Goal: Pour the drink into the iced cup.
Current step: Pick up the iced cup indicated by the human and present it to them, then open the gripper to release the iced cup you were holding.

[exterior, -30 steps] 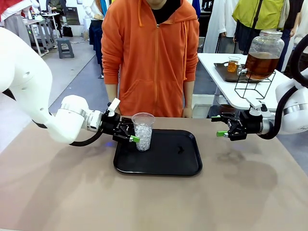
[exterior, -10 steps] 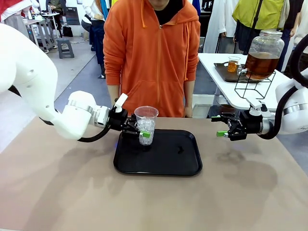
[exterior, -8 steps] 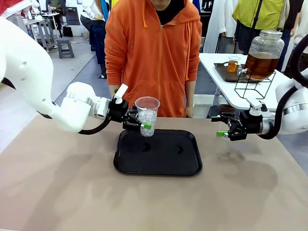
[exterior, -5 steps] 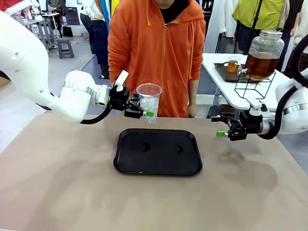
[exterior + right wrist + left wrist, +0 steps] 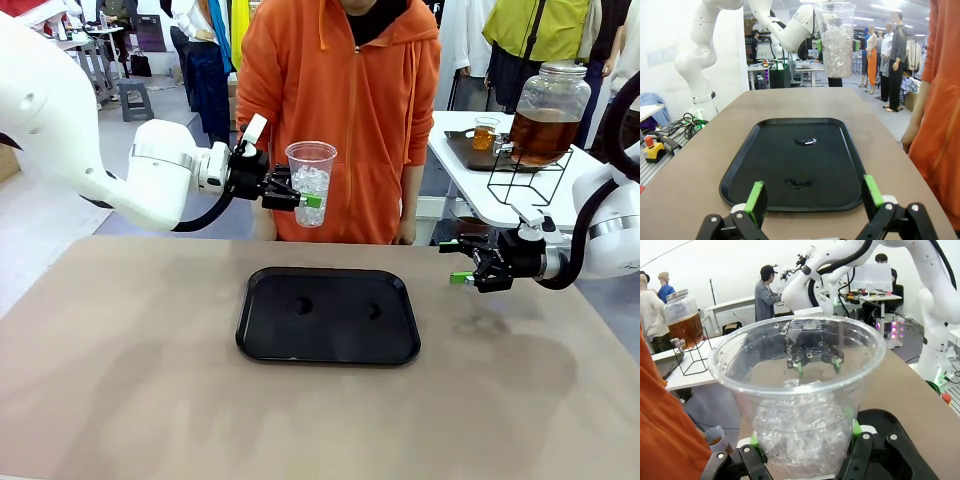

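Observation:
The iced cup (image 5: 311, 178), clear plastic with white ice filling most of it, hangs upright high above the far edge of the black tray (image 5: 330, 335). My left gripper (image 5: 304, 199) is shut on its lower wall; in the left wrist view the green pads (image 5: 856, 429) press both sides of the cup (image 5: 800, 390). The drink (image 5: 543, 130) is amber liquid in a big glass jar on a wire stand at the back right, with a small glass (image 5: 486, 133) of it beside. My right gripper (image 5: 461, 263) hovers open, right of the tray, holding nothing.
A person in an orange hoodie (image 5: 350, 110) stands at the far edge, right behind the raised cup. The jar stands on a white side table (image 5: 460, 150) beyond the main one. Two small wet marks lie on the tray (image 5: 790, 165). Brown tabletop (image 5: 150, 380) lies bare all around.
My left gripper has lifted the iced cup off the tray, carrying it up and toward the far side. The person shifted slightly right. My right arm stayed still.

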Action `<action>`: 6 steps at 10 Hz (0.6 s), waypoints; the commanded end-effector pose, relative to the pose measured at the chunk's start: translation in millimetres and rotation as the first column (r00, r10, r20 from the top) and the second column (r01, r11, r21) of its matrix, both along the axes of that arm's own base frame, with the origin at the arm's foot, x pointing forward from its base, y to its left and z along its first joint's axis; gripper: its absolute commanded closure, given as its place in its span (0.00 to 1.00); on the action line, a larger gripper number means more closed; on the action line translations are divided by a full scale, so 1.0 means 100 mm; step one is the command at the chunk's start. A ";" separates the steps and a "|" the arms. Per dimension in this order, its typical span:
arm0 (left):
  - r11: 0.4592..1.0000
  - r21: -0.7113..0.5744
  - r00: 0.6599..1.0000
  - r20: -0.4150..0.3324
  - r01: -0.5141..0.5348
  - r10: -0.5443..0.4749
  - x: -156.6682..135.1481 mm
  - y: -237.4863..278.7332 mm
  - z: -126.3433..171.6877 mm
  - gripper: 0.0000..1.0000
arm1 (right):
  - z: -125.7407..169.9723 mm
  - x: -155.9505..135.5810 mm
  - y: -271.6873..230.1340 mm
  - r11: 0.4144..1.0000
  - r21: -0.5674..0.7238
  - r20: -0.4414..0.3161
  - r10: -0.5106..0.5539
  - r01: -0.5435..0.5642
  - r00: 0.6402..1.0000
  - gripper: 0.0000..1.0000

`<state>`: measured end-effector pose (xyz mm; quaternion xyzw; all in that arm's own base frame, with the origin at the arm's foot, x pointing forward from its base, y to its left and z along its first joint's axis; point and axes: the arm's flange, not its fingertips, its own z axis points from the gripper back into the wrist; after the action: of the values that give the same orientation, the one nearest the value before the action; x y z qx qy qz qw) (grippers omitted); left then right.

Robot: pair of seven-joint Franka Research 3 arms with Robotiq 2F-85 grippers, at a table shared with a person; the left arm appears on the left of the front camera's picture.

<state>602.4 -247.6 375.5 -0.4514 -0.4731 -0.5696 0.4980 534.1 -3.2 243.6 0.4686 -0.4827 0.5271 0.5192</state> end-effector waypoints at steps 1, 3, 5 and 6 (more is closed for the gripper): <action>1.000 -0.002 1.000 0.010 0.005 -0.005 -0.01 -0.01 -0.01 0.27 | 0.02 0.00 0.01 1.000 -0.001 -0.002 0.000 0.000 1.000 0.00; 1.000 -0.002 1.000 0.010 0.005 -0.005 -0.01 -0.01 -0.01 0.27 | 0.02 0.00 0.01 1.000 -0.001 -0.002 0.000 0.000 1.000 0.00; 1.000 -0.002 1.000 0.010 0.005 -0.005 -0.01 -0.01 -0.01 0.27 | 0.02 0.00 0.01 1.000 -0.001 -0.002 0.000 0.000 1.000 0.00; 1.000 -0.002 1.000 0.010 0.005 -0.005 -0.01 -0.01 -0.01 0.27 | 0.02 0.00 0.01 1.000 -0.001 -0.002 0.000 0.000 1.000 0.00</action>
<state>601.9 -247.5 371.6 -0.4523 -0.4705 -0.5698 0.4994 534.1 -3.2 243.6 0.4686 -0.4827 0.5271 0.5192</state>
